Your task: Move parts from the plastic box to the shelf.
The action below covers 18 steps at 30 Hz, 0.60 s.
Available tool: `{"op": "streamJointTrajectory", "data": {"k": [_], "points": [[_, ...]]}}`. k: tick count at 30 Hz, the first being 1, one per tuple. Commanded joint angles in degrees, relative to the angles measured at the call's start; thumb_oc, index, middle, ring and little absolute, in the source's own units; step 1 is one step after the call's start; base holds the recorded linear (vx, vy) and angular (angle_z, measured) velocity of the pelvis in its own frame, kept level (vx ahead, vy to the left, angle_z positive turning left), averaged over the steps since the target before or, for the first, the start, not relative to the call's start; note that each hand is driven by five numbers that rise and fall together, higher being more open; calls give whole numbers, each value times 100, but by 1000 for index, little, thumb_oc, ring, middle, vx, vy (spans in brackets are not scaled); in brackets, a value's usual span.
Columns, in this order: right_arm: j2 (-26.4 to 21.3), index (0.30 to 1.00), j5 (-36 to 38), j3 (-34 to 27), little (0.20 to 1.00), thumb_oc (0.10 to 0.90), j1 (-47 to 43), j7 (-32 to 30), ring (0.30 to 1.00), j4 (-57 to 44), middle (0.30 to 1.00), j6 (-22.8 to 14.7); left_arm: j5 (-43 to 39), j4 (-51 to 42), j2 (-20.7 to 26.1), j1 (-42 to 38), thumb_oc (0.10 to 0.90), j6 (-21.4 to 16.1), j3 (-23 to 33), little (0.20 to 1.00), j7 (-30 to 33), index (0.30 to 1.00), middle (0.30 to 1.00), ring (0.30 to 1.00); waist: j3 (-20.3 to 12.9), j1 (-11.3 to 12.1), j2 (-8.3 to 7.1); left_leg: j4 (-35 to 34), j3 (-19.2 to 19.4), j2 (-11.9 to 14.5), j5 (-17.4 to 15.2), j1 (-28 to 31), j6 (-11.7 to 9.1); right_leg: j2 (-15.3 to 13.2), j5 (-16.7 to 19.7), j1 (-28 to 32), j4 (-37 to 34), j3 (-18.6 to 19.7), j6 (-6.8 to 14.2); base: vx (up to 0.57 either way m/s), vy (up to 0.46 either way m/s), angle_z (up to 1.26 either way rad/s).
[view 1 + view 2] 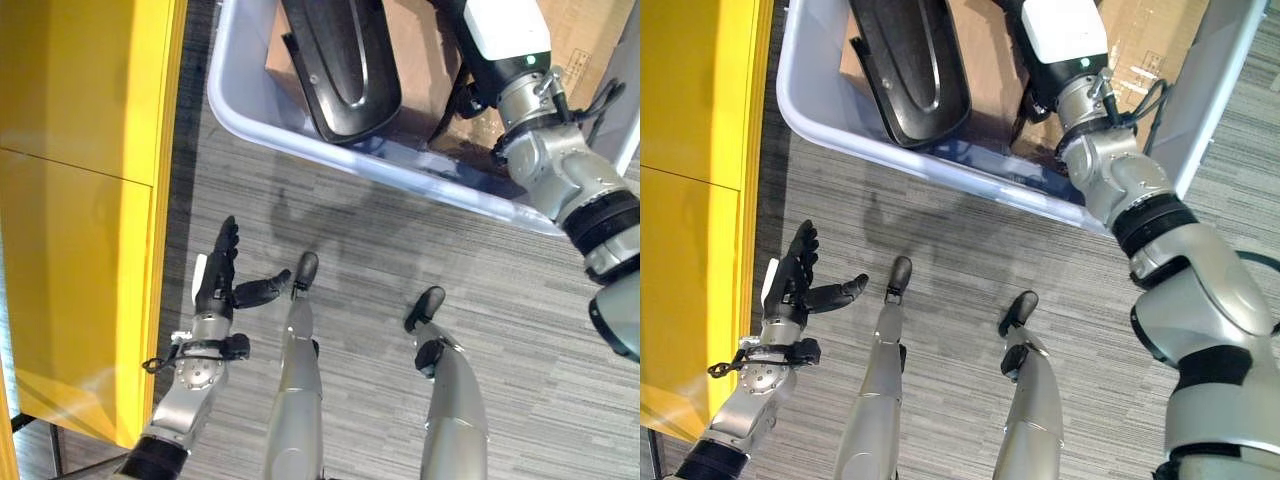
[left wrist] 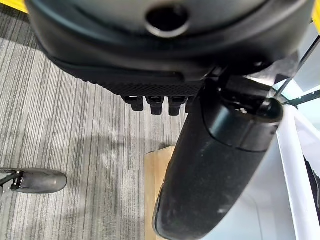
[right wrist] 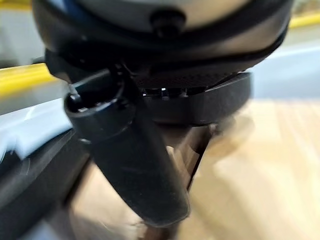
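Observation:
The translucent plastic box [image 1: 300,140] stands on the carpet at the far side, holding a long black moulded part [image 1: 340,60] that rests on brown cardboard [image 1: 420,60]. My right arm reaches over the box's near rim from the right. In the right wrist view, my right hand [image 3: 135,165] hangs inside the box with its thumb out and fingers straight, just short of a black part [image 3: 220,105] above the cardboard. My left hand [image 1: 215,285] hovers over the floor beside the yellow shelf [image 1: 80,200], open and holding nothing.
The yellow shelf runs along the whole left side. Grey carpet shows at the far right behind the box. Grey carpet [image 1: 400,250] stretches between the box and me.

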Motion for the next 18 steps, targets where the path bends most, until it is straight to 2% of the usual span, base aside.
{"op": "streamJointTrajectory", "data": {"k": [1,9,18], "points": [[-163,1000,1610,-451,1000,900,57,-180,1000,-738,1000,-344,-67,-459,87,-147,900,-290,60,1000,272,1000,1000,1000,345,-3,-187,-374,188,374,517,890,87,11,516,922,-1084,-75,519,-17,6,-4],[279,1000,3072,-1433,1000,900,1233,85,1000,-1971,1000,-843,-134,-462,126,45,900,-161,184,1000,224,1000,1000,1000,320,-120,-336,-374,256,368,411,1071,122,29,561,1146,-1187,-44,527,-12,15,-5],[620,1000,4142,-1872,1000,900,2055,421,1000,-2952,1000,-1154,-176,-543,164,238,900,-97,260,1000,164,1000,1000,1000,236,-193,-447,-374,290,368,338,1274,136,38,603,1392,-1295,-38,537,-2,1,-1]]}}
